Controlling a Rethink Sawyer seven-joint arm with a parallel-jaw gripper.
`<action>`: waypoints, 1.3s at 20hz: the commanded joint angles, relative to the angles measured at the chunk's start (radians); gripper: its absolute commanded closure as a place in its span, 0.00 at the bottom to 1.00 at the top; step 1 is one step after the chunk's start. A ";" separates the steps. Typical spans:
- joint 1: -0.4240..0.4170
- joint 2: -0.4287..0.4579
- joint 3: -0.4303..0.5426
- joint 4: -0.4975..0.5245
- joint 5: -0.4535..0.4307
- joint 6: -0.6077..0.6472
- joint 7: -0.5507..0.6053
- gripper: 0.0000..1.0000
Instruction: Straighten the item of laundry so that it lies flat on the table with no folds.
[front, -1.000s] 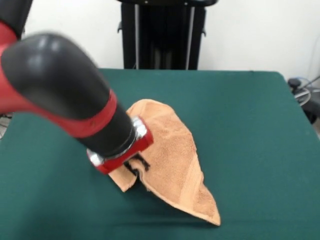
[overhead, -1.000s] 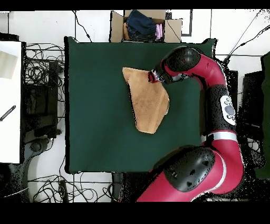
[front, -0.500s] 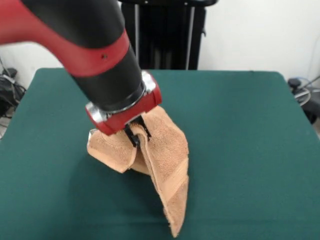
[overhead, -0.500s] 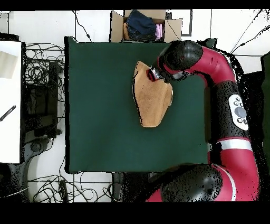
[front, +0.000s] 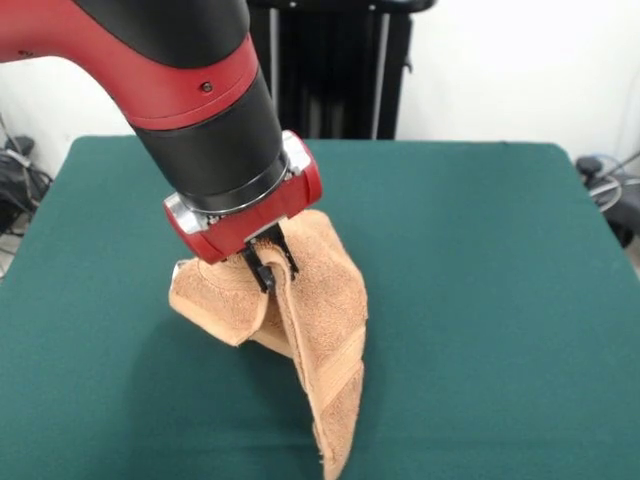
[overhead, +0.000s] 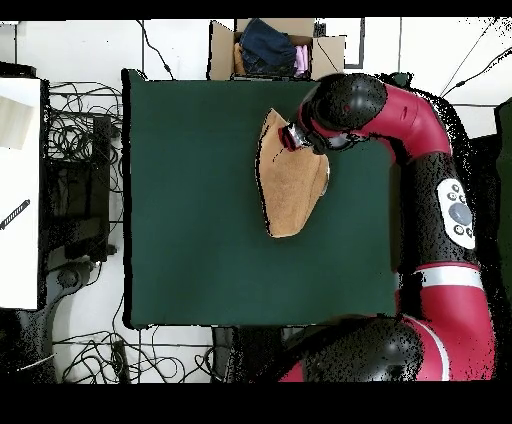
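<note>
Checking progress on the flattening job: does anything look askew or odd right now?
Yes. The towel is far from flat: the gripper is shut on a pinched fold, lifting it so it drapes in bunched folds, its lower end trailing toward the near side of the table. No visible damage.

gripper (front: 268, 263) now raised off table (front: 480, 300), towel (front: 320, 330) lifted with it, no longer lying spread, hangs bunched and narrower, lower corner drawn in nearer the camera
</note>
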 joint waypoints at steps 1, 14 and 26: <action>0.021 0.015 -0.064 0.143 -0.010 -0.134 0.207 1.00; 0.032 0.050 -0.168 0.251 -0.009 -0.303 0.280 1.00; 0.056 0.061 -0.227 0.266 0.009 -0.375 0.296 1.00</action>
